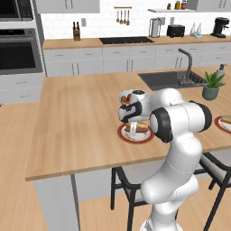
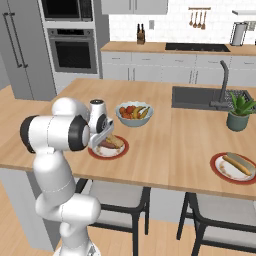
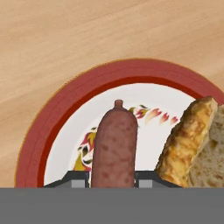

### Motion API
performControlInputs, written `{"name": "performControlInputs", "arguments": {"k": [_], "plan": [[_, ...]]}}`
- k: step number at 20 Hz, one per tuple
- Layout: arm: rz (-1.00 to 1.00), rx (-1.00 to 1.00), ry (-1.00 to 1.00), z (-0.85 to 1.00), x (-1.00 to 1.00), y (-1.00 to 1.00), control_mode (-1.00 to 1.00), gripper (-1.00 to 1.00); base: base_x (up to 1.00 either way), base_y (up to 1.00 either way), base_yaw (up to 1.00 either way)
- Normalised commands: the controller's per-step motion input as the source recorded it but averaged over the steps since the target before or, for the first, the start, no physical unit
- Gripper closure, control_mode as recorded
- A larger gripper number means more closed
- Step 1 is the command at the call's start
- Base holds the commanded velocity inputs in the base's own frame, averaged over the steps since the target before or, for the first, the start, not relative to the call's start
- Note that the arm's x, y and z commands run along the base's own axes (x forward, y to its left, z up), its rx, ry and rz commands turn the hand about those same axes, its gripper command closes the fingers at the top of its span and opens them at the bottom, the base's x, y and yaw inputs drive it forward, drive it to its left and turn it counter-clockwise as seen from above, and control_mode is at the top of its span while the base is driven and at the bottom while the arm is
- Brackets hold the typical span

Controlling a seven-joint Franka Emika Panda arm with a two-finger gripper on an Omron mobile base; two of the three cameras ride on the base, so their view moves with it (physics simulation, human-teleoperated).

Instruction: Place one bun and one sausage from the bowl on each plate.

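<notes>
My gripper (image 3: pixel 113 179) is shut on a reddish-brown sausage (image 3: pixel 114 148), gripped at its near end, just over a red-rimmed white plate (image 3: pixel 57 109). A golden bun (image 3: pixel 188 144) lies on the same plate, right beside the sausage. From the base, that plate (image 1: pixel 135 141) (image 2: pixel 107 156) sits near the island's front edge, with the gripper (image 1: pixel 131 128) (image 2: pixel 102 137) low above it. A second red-rimmed plate (image 2: pixel 220 172) (image 1: pixel 221 126) to the right carries only a bun (image 2: pixel 244 160). The bowl is in view.
A pale bowl of colourful fruit (image 2: pixel 134 112) (image 1: pixel 126 96) stands just behind the near plate. Farther right are the sink (image 2: pixel 200 97) with its tap and a potted plant (image 2: pixel 240 114). Dark chairs (image 2: pixel 115 200) stand under the island's front edge.
</notes>
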Motion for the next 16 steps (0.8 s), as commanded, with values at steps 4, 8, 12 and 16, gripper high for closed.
{"name": "performControlInputs", "arguments": {"k": [4, 8, 12, 16], "plan": [[0.0, 0.0, 0.0, -0.02, 0.0, 0.0, -1.0, 1.0, 0.0, 0.0, 0.0], [0.0, 0.0, 0.0, 0.0, 0.0, 0.0, -1.0, 1.0, 0.0, 0.0, 0.0], [0.0, 0.0, 0.0, 0.0, 0.0, 0.0, -1.0, 1.0, 0.0, 0.0, 0.0], [0.0, 0.0, 0.0, -0.01, 0.0, 0.0, -1.0, 1.0, 0.0, 0.0, 0.0]]}}
